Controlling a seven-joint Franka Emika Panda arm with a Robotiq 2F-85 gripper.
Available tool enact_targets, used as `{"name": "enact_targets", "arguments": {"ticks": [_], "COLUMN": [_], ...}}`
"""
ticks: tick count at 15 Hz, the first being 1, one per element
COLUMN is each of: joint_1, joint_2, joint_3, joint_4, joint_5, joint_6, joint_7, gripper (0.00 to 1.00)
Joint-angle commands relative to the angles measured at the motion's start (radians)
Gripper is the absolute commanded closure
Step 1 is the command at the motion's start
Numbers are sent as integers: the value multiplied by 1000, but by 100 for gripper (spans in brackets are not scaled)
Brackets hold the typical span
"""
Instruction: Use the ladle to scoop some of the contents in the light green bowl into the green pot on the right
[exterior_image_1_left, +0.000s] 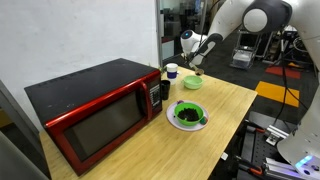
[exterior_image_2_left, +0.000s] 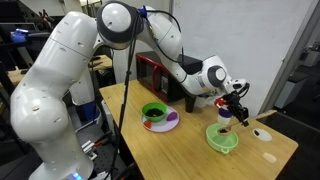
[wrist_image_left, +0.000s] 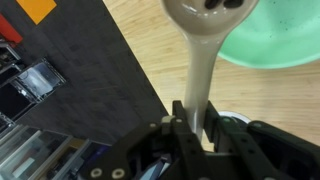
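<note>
One claw (wrist_image_left: 196, 112), shut hard on the thin handle of the ladle (wrist_image_left: 200, 60). Grips well back from the small round scoop, apparently to leave enough free length for dipping without dragging the fingers through the contents, and squeezes tight, likely to stop so slim a handle from swivelling under a load. Holds the ladle at a shallow slant, scoop end lowest, over the light green bowl (exterior_image_2_left: 224, 139), at or just inside its rim in both exterior views; cannot tell from these angles about contact with the contents. Shows a few dark spots on the scoop in the wrist view, perhaps a first helping, perhaps only marks in the wood. Finds the bowl toward one end of the wooden counter (exterior_image_1_left: 225, 100), just beside a small white cup (exterior_image_1_left: 171, 70) with a blue band and near the red-and-black microwave (exterior_image_1_left: 95, 115). Finds the green pot (exterior_image_1_left: 188, 115), wide, dark inside and bright green at the rim, apart from the bowl and nearer the counter's middle, with bare wood between, presumably for a short, level carry. Reads as the scooping stage, with the scoop now over the light green bowl. Tallies: one ladle, one light green bowl, one green pot, two cups, one microwave, one white arm (exterior_image_2_left: 60, 90).
</note>
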Motion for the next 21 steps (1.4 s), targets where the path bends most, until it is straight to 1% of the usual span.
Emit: {"name": "enact_targets", "arguments": {"ticks": [1,4,6,8,10,13,15,18,21], "joint_1": [91,161,204,233,241,224,194,125,32], "joint_2": [11,1,-5,-15,-32,-70,-105,-167,-217], "joint_3": [-106,-174,-209,-223,-209,-156,-96,32,177], "joint_4": [-16,-43,-65,-89,-109,-137,-156,-195,-233], "joint_5": [-103,-242,-357,-488,-623,-836,-972,-1120,-1208], "joint_6": [47,63,70,58,33,-22,-88,-218,-335], "joint_7": [137,273,377,495,611,783,887,983,1021], "gripper": [94,94,94,94,94,94,94,94,94]}}
